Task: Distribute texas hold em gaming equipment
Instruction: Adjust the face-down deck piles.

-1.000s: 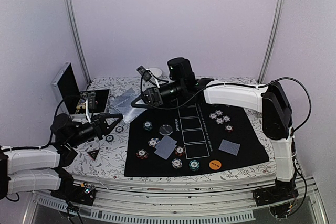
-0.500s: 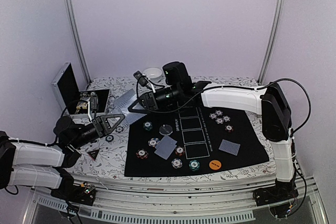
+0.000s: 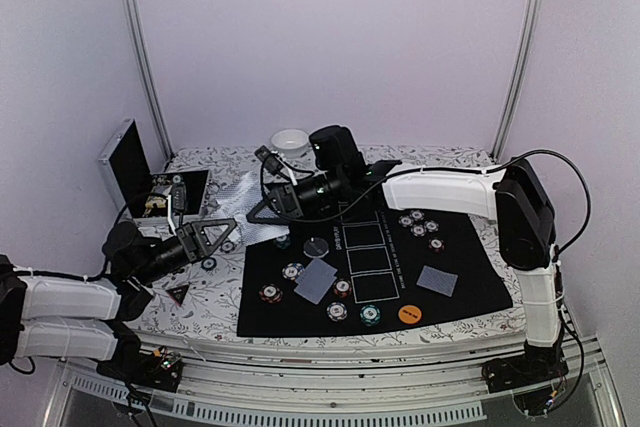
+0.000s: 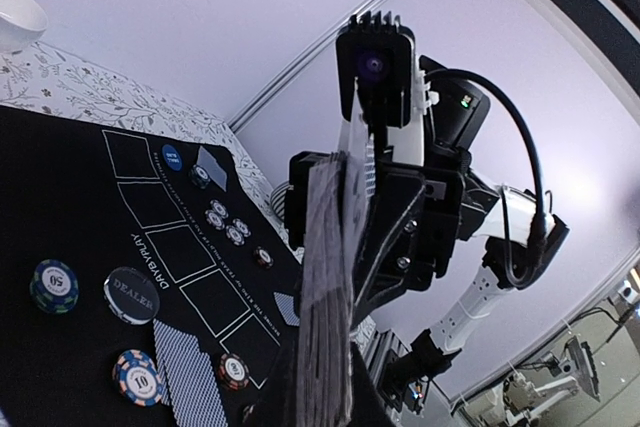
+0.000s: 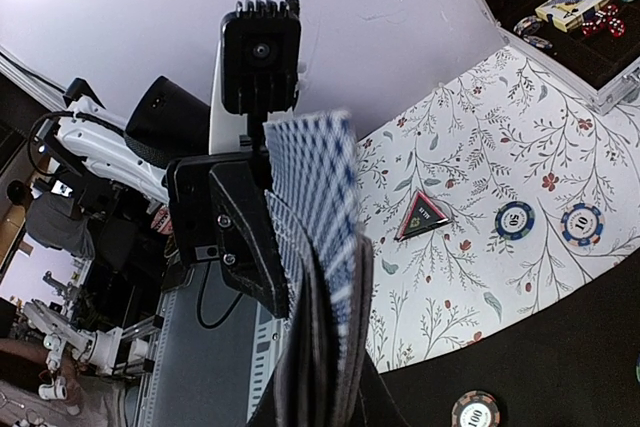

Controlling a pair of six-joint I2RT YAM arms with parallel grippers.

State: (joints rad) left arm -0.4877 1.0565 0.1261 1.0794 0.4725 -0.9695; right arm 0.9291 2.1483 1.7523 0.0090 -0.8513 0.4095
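Holding the fanned playing cards [image 4: 325, 247] between both arms, we find them at centre left of the top view, beside the black mat's [image 3: 470, 267] upper left corner. Our left gripper [image 3: 222, 229] is clenched on one end, and our right gripper [image 3: 258, 213] pinches the other.

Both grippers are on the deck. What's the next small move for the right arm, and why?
Probably ease the right gripper back toward the black mat to peel one card free. The left gripper clamps the deck of playing cards, the right looks pinched on its fanned edge, and only a few face-down cards lie dealt.
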